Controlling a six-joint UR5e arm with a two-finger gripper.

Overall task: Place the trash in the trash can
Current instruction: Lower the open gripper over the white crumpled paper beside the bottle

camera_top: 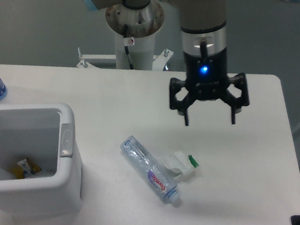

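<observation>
soft, even overhead light is filling the scene, leaving the flat white table bright but not blown out. faint shadows are lying beside the boxy white plastic bin and the clear plastic bottle with purple-white label. a blue indicator lamp is glowing. the whole picture is looking slightly soft and grainy.

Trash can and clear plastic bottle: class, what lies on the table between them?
Nothing: the camera view shows bare white table between the trash can and the clear plastic bottle.
</observation>
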